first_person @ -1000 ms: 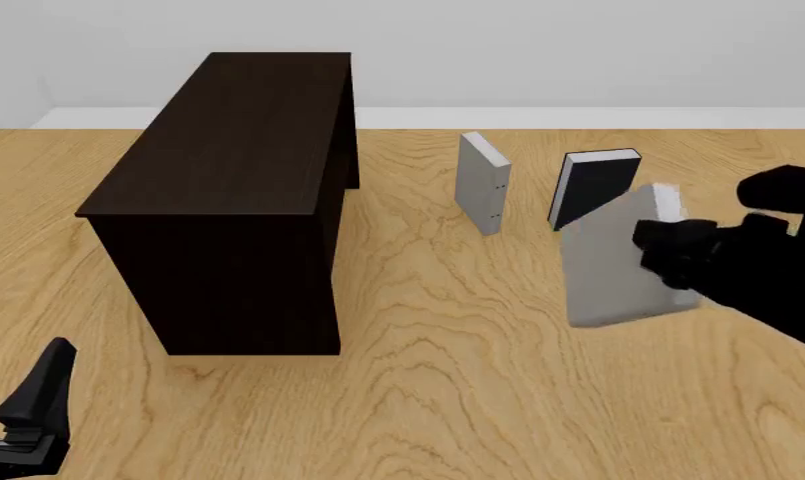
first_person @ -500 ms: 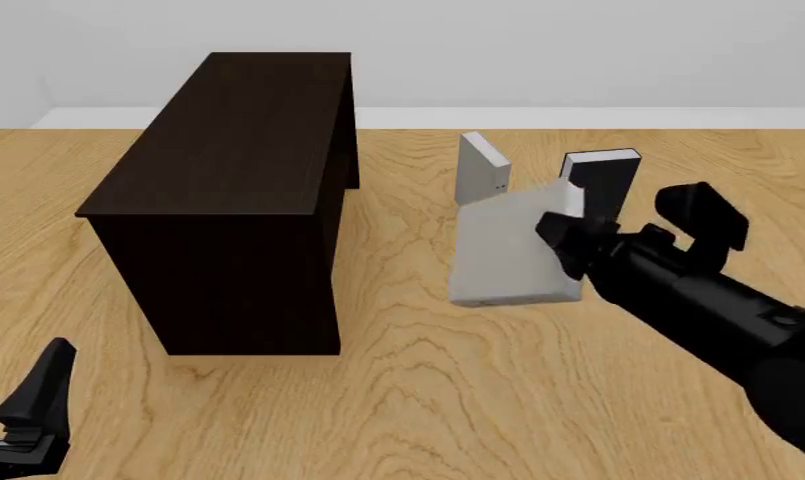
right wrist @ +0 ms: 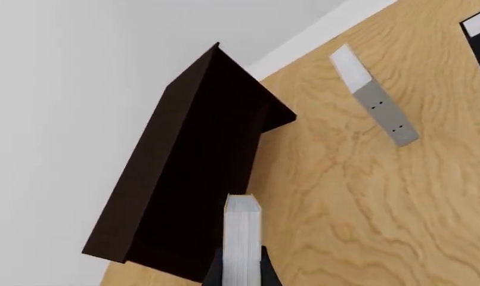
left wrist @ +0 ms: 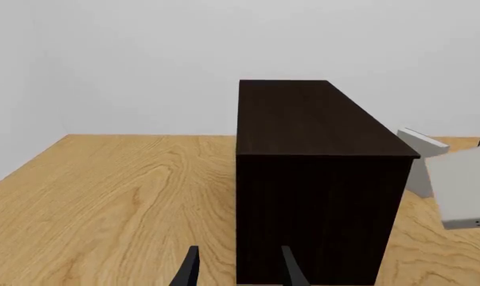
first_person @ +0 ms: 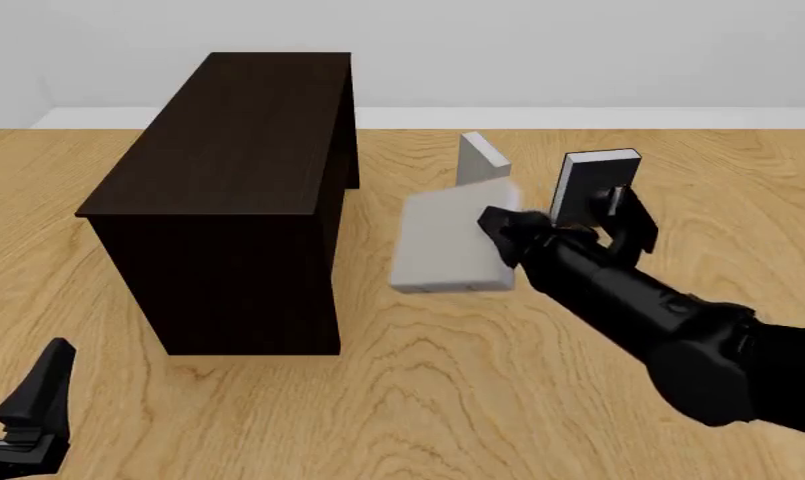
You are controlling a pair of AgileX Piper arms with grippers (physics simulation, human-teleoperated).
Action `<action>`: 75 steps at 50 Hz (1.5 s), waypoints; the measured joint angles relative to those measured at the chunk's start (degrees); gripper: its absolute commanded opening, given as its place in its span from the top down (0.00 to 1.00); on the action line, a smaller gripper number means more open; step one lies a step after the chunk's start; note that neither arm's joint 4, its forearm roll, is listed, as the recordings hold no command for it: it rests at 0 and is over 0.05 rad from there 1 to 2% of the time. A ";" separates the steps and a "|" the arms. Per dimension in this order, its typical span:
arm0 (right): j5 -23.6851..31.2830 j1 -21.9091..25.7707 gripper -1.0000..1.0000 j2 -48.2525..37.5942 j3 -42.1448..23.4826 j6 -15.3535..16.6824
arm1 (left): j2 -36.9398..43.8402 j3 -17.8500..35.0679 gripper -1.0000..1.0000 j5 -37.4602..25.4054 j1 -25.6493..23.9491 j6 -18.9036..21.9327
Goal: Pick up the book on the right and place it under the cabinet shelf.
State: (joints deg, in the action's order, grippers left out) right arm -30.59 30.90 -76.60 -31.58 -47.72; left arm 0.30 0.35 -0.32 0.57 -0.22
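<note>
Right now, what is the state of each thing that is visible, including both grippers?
Light grey hardcover book: held off the table, tilted, not yet under the cabinet.
Right gripper: shut on the book.
Left gripper: open, holding nothing.
Very dark brown wooden cabinet: upright on the table.
Second grey book: standing upright.
Black-covered book with white pages: standing upright.

We find no readable text, label, brand, number or sign in any view. The grey book [first_person: 449, 245] has blank covers, and so does the other grey book [right wrist: 375, 104], which carries only a few tiny dark dots along its narrow edge. The dark cabinet [first_person: 229, 190] and the black-covered book [first_person: 592, 185] are also bare of writing.
</note>
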 measured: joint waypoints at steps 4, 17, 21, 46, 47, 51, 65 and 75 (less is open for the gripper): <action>-1.06 0.41 1.00 -2.38 -1.24 -0.52 | 0.03 -0.03 0.00 0.04 0.03 -0.05; -2.63 1.37 1.00 -8.81 -5.50 -1.52 | 0.46 -0.04 0.00 0.43 0.14 -0.20; -2.76 1.54 1.00 -10.38 -6.80 -1.68 | 0.56 -0.07 0.00 0.54 0.18 -0.27; -1.17 1.39 1.00 -18.88 -15.07 -1.77 | 1.51 0.00 0.00 1.41 0.29 -0.84; -1.08 1.36 1.00 -19.21 -15.40 -1.75 | 1.53 -0.01 0.00 1.43 0.30 -0.86; -0.77 1.25 1.00 -20.46 -16.61 -1.73 | 1.61 -0.03 0.00 1.53 0.33 -0.96; -0.14 0.76 1.00 -24.34 -19.89 -1.89 | 1.75 -0.11 0.00 1.74 0.39 -1.24; 0.01 0.49 1.00 -26.80 -21.62 -2.21 | 1.81 -0.11 0.00 1.79 0.43 -1.37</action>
State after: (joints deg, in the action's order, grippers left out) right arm -30.57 31.39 -103.40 -53.20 -49.93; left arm 2.11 0.24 1.47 1.00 -1.59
